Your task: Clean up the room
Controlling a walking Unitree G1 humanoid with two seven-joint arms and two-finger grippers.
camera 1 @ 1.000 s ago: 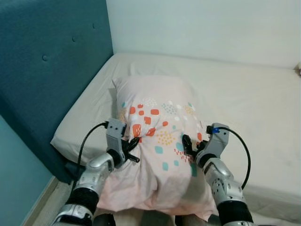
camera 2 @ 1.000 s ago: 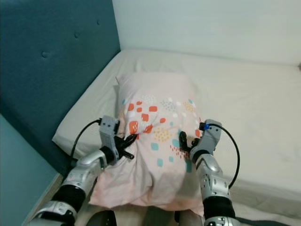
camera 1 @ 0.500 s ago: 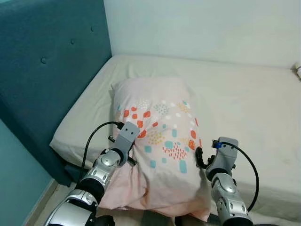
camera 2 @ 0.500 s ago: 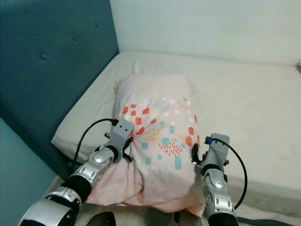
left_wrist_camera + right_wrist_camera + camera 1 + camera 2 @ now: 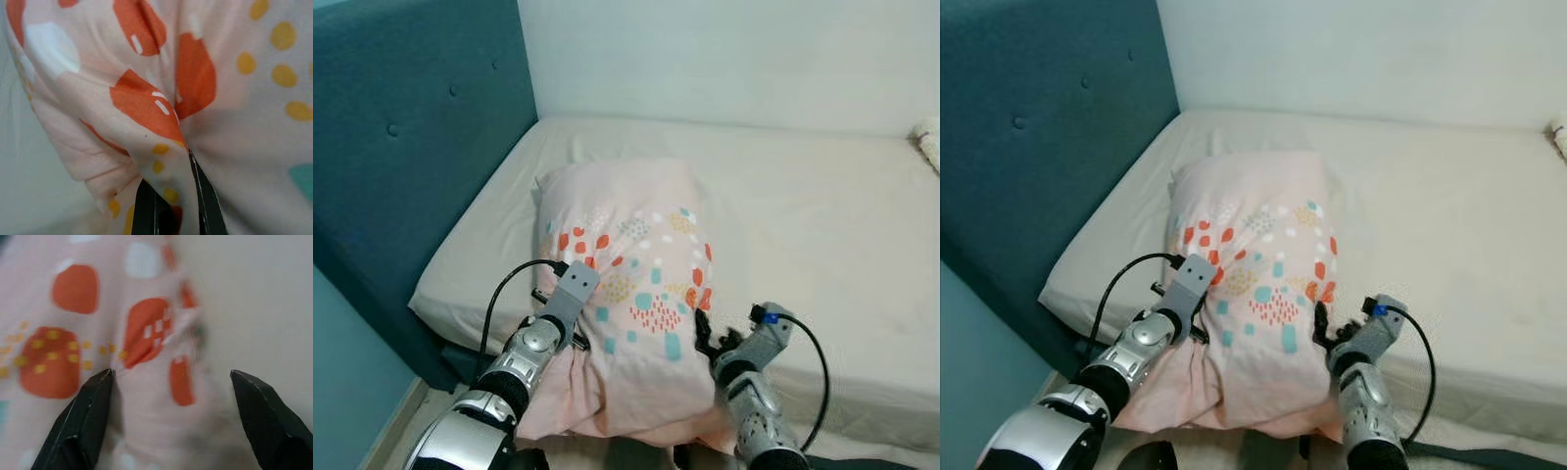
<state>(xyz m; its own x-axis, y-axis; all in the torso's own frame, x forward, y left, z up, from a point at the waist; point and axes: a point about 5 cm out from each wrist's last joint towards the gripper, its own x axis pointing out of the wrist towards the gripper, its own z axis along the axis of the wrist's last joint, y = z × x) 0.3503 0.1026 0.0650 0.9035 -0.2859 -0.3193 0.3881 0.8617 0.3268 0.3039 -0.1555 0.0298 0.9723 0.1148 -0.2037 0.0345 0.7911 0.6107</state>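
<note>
On the bed (image 5: 822,225), near the teal headboard (image 5: 401,157), lies the patterned pillow (image 5: 626,294). Left claw (image 5: 171,205) pinches a fabric fold – likely for dragging it into place. Right claw (image 5: 168,396) gapes wide beside its edge – holding nothing.

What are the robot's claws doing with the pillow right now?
Left gripper pinching a fold of the pillow. Right gripper open at its other edge. Pillow lies on the bed, near end overhanging. Nothing blocking.
</note>
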